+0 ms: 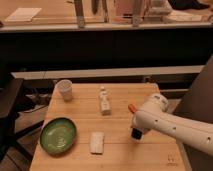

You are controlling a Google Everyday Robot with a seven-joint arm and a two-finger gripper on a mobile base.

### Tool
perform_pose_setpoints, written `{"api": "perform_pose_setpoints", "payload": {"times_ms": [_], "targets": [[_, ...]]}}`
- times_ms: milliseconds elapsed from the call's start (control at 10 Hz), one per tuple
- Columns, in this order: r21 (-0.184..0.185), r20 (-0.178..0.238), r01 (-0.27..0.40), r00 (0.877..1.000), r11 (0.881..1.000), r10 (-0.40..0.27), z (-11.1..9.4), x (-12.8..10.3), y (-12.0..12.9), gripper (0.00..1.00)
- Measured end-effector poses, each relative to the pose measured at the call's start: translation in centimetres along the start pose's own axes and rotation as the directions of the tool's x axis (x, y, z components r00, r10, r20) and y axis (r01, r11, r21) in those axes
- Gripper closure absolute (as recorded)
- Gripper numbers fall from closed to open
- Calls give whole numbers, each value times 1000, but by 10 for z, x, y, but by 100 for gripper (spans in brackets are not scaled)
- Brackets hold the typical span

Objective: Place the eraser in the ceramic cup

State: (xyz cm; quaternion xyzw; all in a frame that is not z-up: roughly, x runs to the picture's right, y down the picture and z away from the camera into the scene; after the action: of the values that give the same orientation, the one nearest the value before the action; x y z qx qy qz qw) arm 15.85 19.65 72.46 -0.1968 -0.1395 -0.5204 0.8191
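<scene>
The whitish ceramic cup [65, 89] stands upright near the table's far left corner. My gripper [136, 133] hangs at the end of the white arm, low over the right half of the table and well to the right of the cup. It is shut on the eraser [136, 135], of which only a small dark block shows under the white wrist.
A green round dish [58, 135] lies at the front left, with a white flat slab [97, 142] beside it. A small pale bottle [104, 101] lies mid-table. An orange object [132, 107] pokes out behind the arm. The wooden table's [150, 160] right edge is close.
</scene>
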Motion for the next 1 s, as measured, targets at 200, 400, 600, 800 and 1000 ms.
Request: {"api": "perform_pose_setpoints", "payload": {"times_ms": [200,400,600,800,1000], "targets": [[0,-5,12,1000,1000,-12,-3,0,-9,97],[0,-8,24,1000,1000,-24,-6,2,-17,97],[1,-8,43,999,999,-43,-9,5,-25,97],[0,-10,51,999,999,-51,-12,6,-28,97],[0,-13,69,998,998,-69,-17,10,-42,97]]}}
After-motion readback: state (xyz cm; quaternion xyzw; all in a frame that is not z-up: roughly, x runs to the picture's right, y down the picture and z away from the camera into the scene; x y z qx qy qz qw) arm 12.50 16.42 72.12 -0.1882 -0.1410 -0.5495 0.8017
